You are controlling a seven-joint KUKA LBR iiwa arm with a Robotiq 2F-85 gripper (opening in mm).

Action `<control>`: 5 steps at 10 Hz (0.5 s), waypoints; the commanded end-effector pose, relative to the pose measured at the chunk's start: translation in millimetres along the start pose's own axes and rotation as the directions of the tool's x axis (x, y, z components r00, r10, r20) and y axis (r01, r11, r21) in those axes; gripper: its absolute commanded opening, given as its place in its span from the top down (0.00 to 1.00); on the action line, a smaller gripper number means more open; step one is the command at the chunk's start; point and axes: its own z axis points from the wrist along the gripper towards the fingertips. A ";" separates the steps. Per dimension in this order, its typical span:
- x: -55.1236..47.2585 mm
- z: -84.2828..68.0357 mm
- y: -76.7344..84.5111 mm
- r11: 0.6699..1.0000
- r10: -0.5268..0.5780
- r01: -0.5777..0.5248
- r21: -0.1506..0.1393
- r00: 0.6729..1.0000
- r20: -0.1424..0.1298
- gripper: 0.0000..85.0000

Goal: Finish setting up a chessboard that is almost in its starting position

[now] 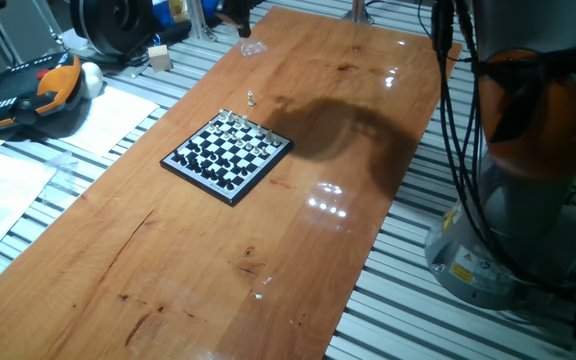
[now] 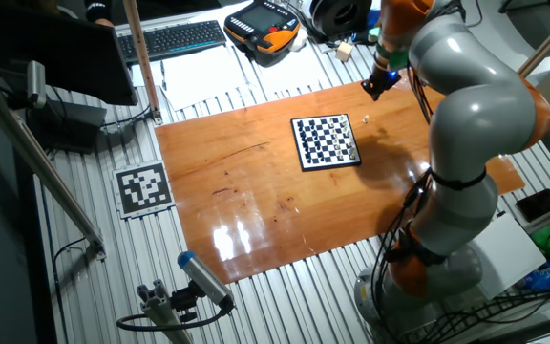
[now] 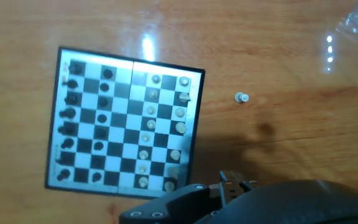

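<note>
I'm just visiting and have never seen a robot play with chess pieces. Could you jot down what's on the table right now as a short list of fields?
surface: wooden table
board: small chessboard with a black frame, dark pieces along one side, pale pieces along the other
stray piece: one pale piece standing on the wood beside the board's pale side, off the board
arm: grey and orange robot arm reaching over the far end of the table
fingers: held above the table, not touching the board; open or shut cannot be told
other: crumpled clear plastic near the table's far edge
</note>
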 end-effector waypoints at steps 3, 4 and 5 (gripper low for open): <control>-17.7 23.1 -26.0 0.999 -0.015 0.015 0.038 1.000 0.010 0.60; -25.0 35.1 -37.3 0.998 -0.023 0.021 0.060 0.999 0.022 0.60; -31.6 46.7 -46.2 0.999 -0.019 0.018 0.045 0.999 0.035 0.40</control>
